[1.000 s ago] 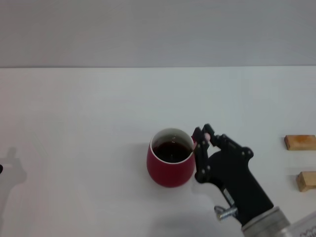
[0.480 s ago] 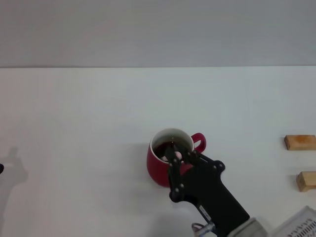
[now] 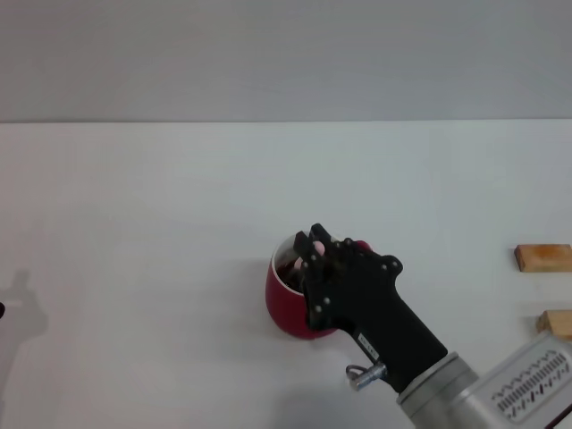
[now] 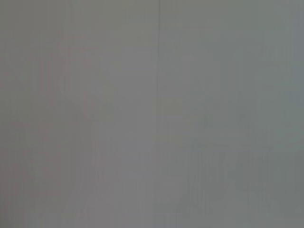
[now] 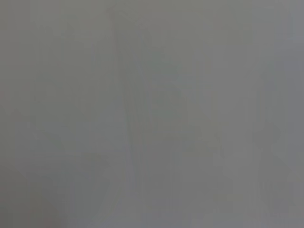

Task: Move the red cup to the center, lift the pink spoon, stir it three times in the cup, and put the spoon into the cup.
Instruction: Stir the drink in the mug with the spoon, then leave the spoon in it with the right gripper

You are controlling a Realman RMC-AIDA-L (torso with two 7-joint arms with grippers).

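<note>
The red cup point(image 3: 282, 302) stands on the white table near the middle of the head view. Most of its mouth and its handle point(image 3: 363, 247) are covered by my right gripper point(image 3: 313, 242). That gripper hangs over the cup's opening with its fingers closed on the pink spoon point(image 3: 318, 248). Only a small pink bit of the spoon shows at the fingertips; the rest is hidden, and so is most of the liquid. The left gripper is out of view. Both wrist views show only plain grey.
Two tan wooden blocks point(image 3: 542, 257) point(image 3: 556, 323) lie at the right edge of the table. The table's far edge point(image 3: 286, 122) meets a grey wall. A faint shadow point(image 3: 18, 299) falls at the left edge.
My right gripper with the spoon moved from beside the cup's handle to the near side of the cup, then to above the cup's mouth. The cup stayed in place.
</note>
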